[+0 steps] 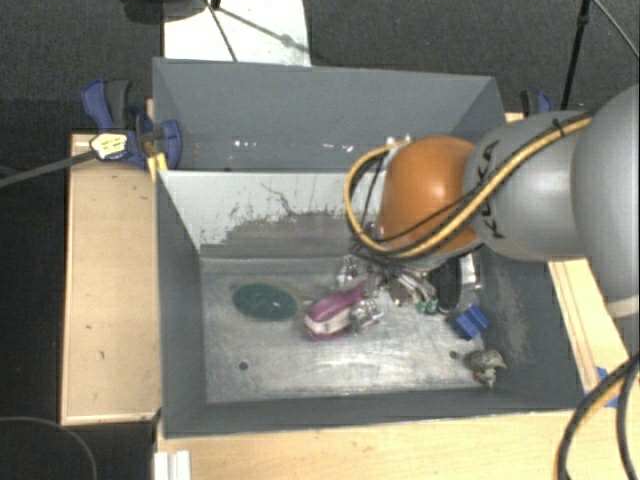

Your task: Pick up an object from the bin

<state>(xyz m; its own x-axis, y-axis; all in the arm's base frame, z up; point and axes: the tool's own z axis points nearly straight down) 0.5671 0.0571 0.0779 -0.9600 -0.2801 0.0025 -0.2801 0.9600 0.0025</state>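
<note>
1. My end effector (362,306) sits against the right side of the purple-pink lump (328,314). I cannot tell how far open it is or whether it grips anything. A poor bite could shove the lump away.
2. The grey bin (181,308) also holds a green disc (265,301) left of the lump and a blue piece (470,321) to its right.

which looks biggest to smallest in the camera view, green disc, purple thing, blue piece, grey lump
1. green disc and purple thing: about alike; the gripper partly hides the purple one, so no ranking
2. blue piece and grey lump: both clearly smaller, about alike
</note>
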